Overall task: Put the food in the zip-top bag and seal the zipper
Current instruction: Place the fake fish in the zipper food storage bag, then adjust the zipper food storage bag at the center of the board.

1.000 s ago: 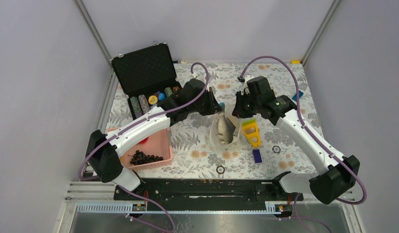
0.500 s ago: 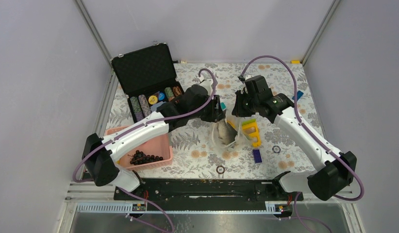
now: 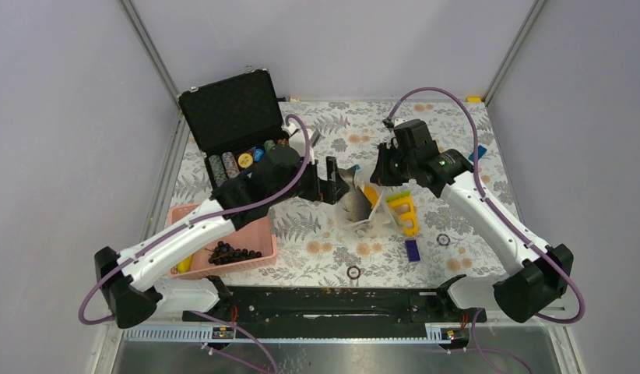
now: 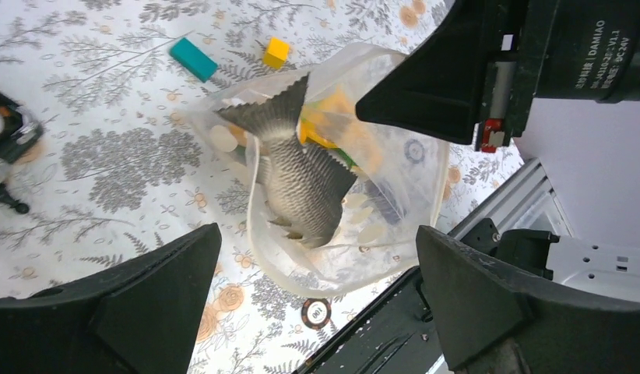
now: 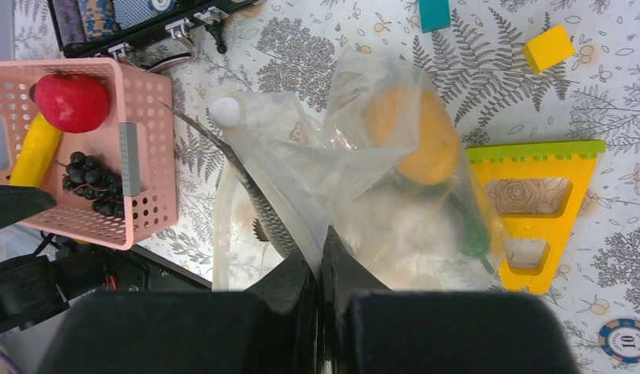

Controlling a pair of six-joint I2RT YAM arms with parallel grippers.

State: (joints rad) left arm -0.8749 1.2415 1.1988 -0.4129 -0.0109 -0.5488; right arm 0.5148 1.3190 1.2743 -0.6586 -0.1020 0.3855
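Note:
The zip-top bag hangs open at mid-table, and my right gripper is shut on its pale zipper strip. Inside it the grey fish stands tail up, beside an orange, white mushrooms and a green vegetable. Just left of the bag, my left gripper is wide open, its fingers apart from the bag and holding nothing. A red fruit, a banana and the dark grape bunch lie in the pink basket.
The yellow triangular piece lies against the bag's right side. An open black case with poker chips stands at the back left. Loose chips and a blue block lie near the front, a yellow cube and a teal block behind the bag.
My left gripper has opened, let go of the fish and drawn back to the left. The fish has settled lower in the bag. The right gripper keeps its hold.

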